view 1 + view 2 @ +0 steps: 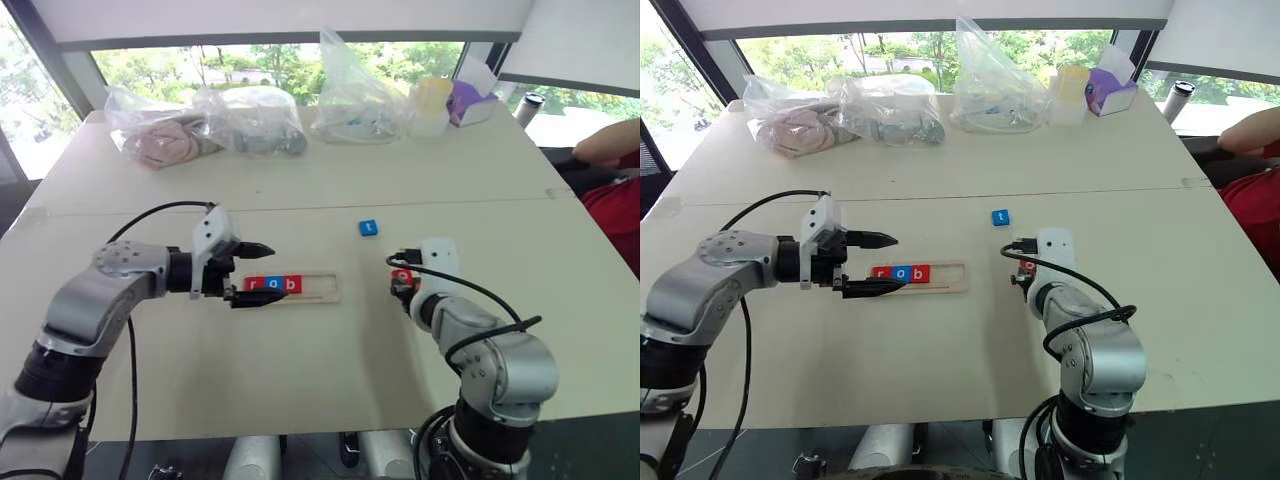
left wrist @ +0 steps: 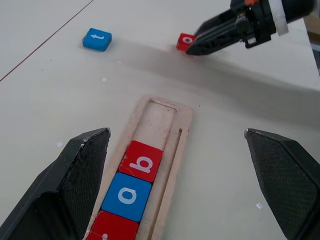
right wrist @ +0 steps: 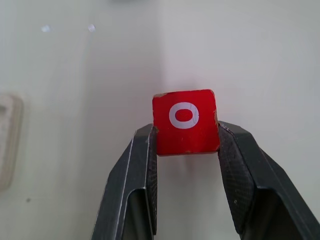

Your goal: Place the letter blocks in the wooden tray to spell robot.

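White table (image 1: 300, 380) first. Wooden tray (image 1: 318, 287) sits mid-frame, long axis running left-right, with r, o, b blocks (image 1: 272, 284) filling its left end. My left fingers (image 1: 257, 272) are spread wide over that end. My right fingers (image 3: 186, 150) pinch the red o block (image 3: 185, 122), letter upright, right of center. Blue t block (image 1: 368, 228) lies loose just above.

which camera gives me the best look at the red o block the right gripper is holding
The right wrist view: the red o block sits face-on, pinched between the right gripper. The left wrist view shows it small and distant; the eye views show a red sliver behind the gripper.
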